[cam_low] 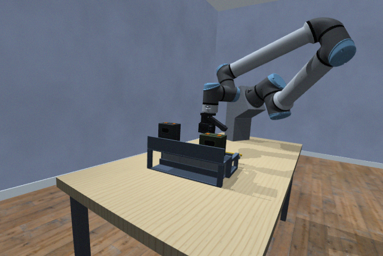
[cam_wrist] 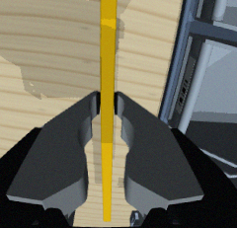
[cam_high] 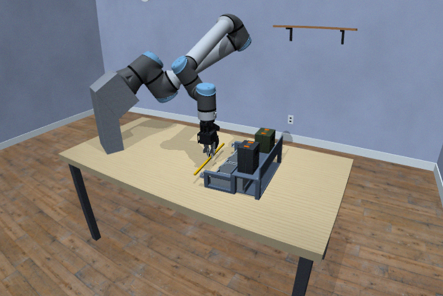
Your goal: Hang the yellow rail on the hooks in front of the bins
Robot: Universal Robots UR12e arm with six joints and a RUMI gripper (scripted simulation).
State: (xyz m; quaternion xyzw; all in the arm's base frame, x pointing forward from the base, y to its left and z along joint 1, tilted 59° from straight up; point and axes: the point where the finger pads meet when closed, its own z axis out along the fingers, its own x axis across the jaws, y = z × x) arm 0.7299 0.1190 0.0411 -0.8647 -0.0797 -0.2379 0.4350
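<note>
The yellow rail is a long thin bar lying level, close above the table top, just left of the blue-grey bin rack. My gripper points straight down and is shut on the rail near its middle. In the wrist view the rail runs straight up the frame between my two dark fingers. The rack's front edge is at the right of that view. In the exterior view the rack hides my fingers and most of the rail; only a yellow tip shows. I cannot make out the hooks or their end plates clearly.
A black box and a dark green box stand in the rack. The grey robot pedestal stands at the table's far left corner. A wooden shelf hangs on the back wall.
</note>
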